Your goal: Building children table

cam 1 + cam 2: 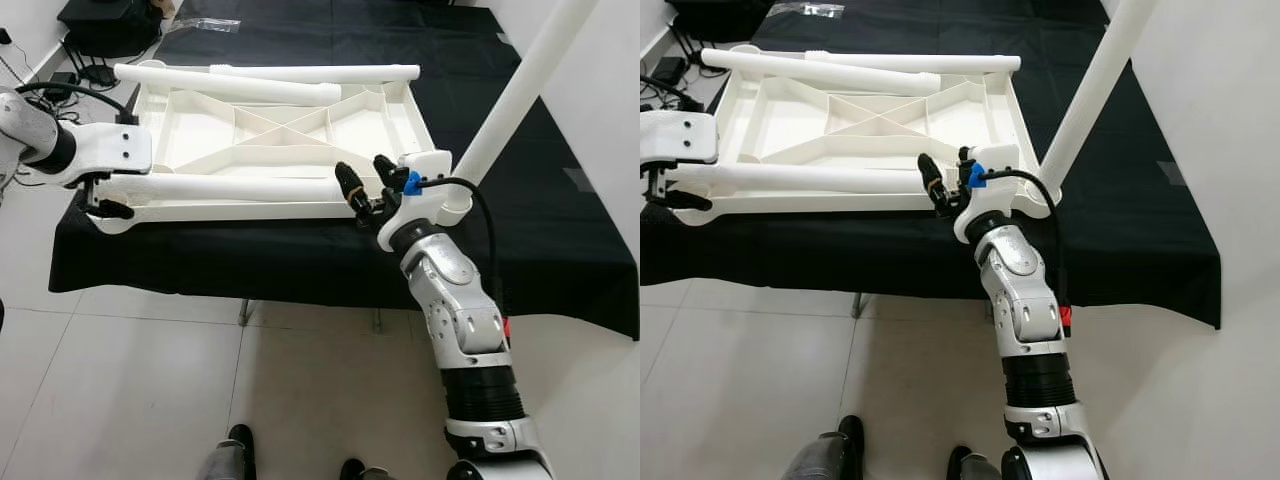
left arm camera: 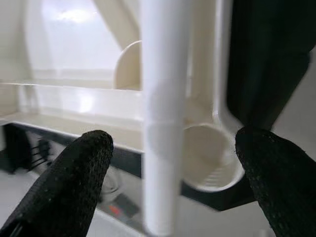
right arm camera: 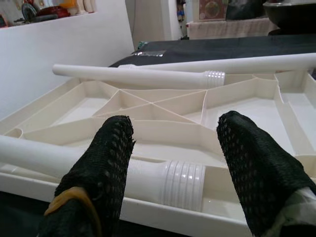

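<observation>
The right gripper [image 1: 365, 180] hovers with its two black fingers spread wide at the near edge of the upturned white plastic tabletop [image 1: 280, 130], close to that tabletop's near right corner, and the threaded end of the long white plastic leg tube [image 1: 220, 187] lying along that near edge sits in the gap between the fingers; from the right wrist view the ribbed collar of this tube [image 3: 182, 185] shows between the two mesh-textured fingertips [image 3: 106, 158], which stand apart on either side of it without clearly pressing on it. The left gripper [image 1: 105, 205] is at the opposite end of the same tube, at the tabletop's near left corner, its fingers also parted wide with the tube running between them over a round leg socket [image 2: 207, 158] moulded into that corner. The tabletop lies underside up, its cross-braced ribs showing, on a table covered with a black cloth [image 1: 300, 260]. Two more white leg tubes [image 1: 240, 85] rest across the far edge of the tabletop, one overlapping the other. A fourth white leg tube [image 1: 520, 90] stands up at a slant from the near right corner of the tabletop. At the floor's near edge, a person's dark shoes [image 1: 240, 440] are visible on the pale tiles.
</observation>
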`<state>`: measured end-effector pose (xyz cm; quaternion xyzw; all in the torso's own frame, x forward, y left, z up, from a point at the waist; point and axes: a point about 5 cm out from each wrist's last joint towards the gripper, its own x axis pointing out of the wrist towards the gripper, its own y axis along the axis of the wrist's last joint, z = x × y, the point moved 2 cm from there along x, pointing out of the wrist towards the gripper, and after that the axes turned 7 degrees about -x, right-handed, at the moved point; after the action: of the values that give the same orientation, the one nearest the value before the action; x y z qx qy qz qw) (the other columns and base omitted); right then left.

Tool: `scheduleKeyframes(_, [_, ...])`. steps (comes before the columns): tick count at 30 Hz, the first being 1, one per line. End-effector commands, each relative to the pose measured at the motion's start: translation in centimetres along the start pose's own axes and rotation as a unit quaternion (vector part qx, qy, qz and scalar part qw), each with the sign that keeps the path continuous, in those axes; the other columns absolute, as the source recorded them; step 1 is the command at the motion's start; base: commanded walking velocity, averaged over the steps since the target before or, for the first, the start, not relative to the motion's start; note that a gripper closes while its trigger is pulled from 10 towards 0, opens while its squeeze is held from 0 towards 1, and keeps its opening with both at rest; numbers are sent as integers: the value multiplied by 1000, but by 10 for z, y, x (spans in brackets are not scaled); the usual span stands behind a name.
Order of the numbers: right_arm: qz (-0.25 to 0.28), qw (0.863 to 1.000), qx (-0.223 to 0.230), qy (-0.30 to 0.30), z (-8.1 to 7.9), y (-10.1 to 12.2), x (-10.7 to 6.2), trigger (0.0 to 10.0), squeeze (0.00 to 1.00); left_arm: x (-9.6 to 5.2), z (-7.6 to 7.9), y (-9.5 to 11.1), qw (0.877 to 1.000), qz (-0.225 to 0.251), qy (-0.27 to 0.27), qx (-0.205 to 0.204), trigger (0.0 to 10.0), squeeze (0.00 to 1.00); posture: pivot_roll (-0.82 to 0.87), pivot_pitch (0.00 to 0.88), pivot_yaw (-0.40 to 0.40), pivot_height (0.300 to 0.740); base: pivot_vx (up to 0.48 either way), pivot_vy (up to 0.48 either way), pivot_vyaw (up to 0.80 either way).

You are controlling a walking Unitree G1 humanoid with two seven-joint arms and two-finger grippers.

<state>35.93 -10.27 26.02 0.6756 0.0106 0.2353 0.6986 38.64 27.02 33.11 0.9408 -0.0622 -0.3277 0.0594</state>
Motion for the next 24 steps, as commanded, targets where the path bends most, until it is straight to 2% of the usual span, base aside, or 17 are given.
scheduleKeyframes(1, [-7,1000,10,-1,-1,-4,-4,10000,0,-3,2,-11,1000,-22,3,11,10000,0,108,330,-32,740,0,0,0])
scheduleKeyframes(7, [-6,1000,12,-3,-1,-1,-5,10000,0,-3,3,-15,1000,-26,7,15,10000,0,101,337,-24,740,0,0,0])
scheduleKeyframes(9, [-4,1000,12,-5,0,2,-6,10000,0,-2,4,-17,999,-32,7,22,10000,0,95,345,-21,740,0,0,0])
scheduleKeyframes(10, [-3,1000,11,-9,2,7,-8,10000,0,1,5,-21,997,-53,15,48,10000,0,95,353,-19,740,0,0,0])
scheduleKeyframes(15, [-1,1000,11,-14,4,9,-9,10000,0,3,4,-25,995,-73,25,60,10000,0,93,364,-20,740,0,0,0])
scheduleKeyframes(24, [-3,1000,11,-14,4,10,-10,10000,0,4,2,-24,995,-73,41,57,10000,0,87,376,-20,740,0,0,0])
